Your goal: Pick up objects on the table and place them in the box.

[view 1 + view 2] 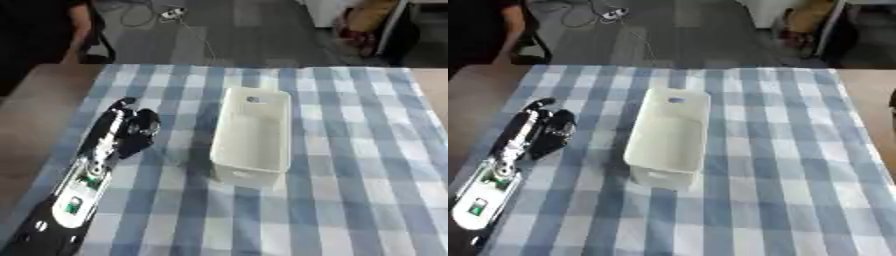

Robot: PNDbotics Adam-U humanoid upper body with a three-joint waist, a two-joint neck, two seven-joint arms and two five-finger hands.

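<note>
A white rectangular box [252, 135] stands lengthwise in the middle of the blue-and-white checked cloth, and its inside looks empty. My left arm reaches in from the lower left, and my left hand [128, 128] hovers over the cloth just left of the box, a short gap away. The hand is dark and blurred, and I make out no object in it. No loose object shows on the cloth. My right hand shows only as a sliver at the right edge of the right eye view.
The checked cloth [350, 175] covers most of the table, with bare brown tabletop [35, 115] along the left side. A thin dark sliver of my right hand cuts the right edge of the right eye view. Beyond the far edge are floor and cables.
</note>
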